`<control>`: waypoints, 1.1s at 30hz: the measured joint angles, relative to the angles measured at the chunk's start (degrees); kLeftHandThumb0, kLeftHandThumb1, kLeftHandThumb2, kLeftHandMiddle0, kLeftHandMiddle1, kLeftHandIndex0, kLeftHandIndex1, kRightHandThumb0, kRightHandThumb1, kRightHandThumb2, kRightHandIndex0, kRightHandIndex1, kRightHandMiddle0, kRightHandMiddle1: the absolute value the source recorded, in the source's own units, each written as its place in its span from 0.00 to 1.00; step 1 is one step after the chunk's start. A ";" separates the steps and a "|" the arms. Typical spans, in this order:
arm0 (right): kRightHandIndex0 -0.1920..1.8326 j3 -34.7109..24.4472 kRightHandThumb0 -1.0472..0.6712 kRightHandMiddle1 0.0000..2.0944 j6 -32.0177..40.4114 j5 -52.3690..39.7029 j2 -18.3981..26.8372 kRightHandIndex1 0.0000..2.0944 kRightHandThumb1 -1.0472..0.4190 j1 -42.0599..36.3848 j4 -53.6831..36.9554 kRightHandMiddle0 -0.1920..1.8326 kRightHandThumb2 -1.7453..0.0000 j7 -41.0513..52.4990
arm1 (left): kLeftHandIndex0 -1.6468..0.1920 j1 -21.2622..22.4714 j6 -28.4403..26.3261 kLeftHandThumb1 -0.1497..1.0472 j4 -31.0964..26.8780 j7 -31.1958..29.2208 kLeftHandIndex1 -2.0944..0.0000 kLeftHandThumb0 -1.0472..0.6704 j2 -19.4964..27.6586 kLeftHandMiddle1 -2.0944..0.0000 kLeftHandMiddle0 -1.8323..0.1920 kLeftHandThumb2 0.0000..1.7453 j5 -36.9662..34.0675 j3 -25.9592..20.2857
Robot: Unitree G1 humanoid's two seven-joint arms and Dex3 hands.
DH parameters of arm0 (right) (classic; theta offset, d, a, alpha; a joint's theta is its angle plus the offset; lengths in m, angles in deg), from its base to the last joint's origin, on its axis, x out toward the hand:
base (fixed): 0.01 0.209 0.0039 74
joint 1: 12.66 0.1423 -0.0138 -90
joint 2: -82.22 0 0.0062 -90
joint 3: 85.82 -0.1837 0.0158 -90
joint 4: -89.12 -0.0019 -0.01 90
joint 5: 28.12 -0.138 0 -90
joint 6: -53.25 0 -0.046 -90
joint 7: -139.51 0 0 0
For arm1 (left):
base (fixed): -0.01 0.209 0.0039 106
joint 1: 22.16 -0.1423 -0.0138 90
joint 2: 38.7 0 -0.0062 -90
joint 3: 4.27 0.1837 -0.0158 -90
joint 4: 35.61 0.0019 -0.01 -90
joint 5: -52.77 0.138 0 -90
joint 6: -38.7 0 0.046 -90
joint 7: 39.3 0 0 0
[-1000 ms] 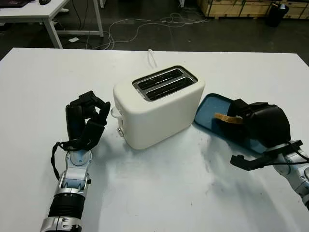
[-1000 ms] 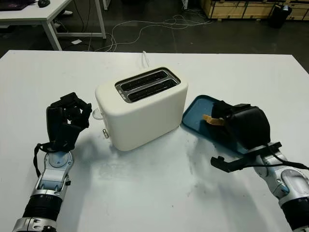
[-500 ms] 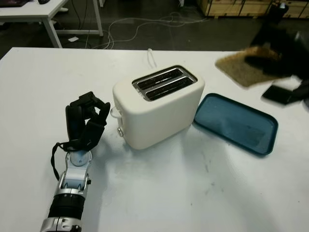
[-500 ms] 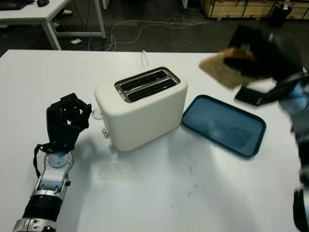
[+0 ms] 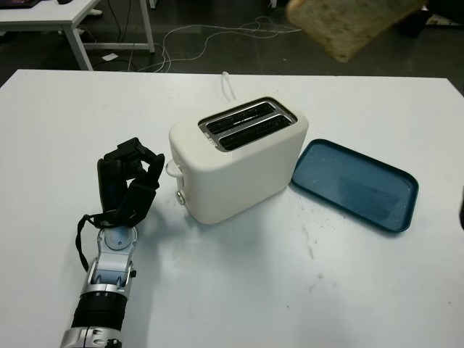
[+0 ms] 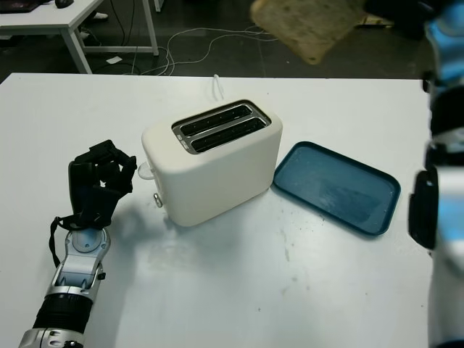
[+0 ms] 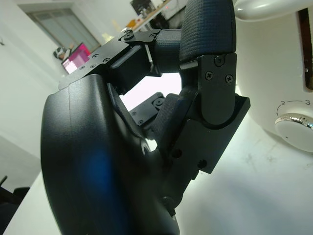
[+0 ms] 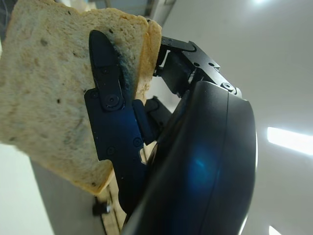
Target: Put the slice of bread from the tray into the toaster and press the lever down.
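Right hand (image 8: 122, 127) clamped on the bread slice (image 5: 351, 25), held high above the tabletop (image 5: 239, 290), up past the white 2-slot toaster (image 5: 235, 163) w/ both slots bare. Blue tray (image 5: 355, 185) sits just right of toaster, possibly touching it. Left hand (image 5: 127, 181) upright beside toaster's lever end, fingers (image 7: 208, 44) curled, holding nothing.

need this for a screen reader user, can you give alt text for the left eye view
A slice of bread is held high above a white table, beyond a cream two-slot toaster with both slots empty. A blue tray lies bare beside the toaster, and on the toaster's other side the left hand is raised with curled fingers, holding nothing.
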 measured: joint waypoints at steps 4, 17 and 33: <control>0.67 -0.34 0.37 0.83 1.92 -4.26 -4.97 0.83 0.09 1.07 0.43 0.59 0.89 6.81 | 0.32 0.00 -0.01 0.79 0.01 0.04 0.31 0.03 -0.01 0.29 0.26 0.30 0.02 0.00; 0.64 -0.61 0.30 0.83 7.69 -8.51 -11.24 0.83 0.09 -1.88 0.12 0.54 0.83 19.82 | 0.33 0.00 -0.05 0.80 0.00 0.27 0.31 0.05 0.01 0.28 0.27 0.29 1.34 0.04; 0.63 0.71 0.34 0.83 9.93 -7.71 -11.11 0.83 0.09 -6.53 0.30 0.51 0.81 23.60 | 0.32 0.00 -0.09 0.80 -0.03 0.25 0.31 0.04 0.00 0.29 0.26 0.28 1.03 0.02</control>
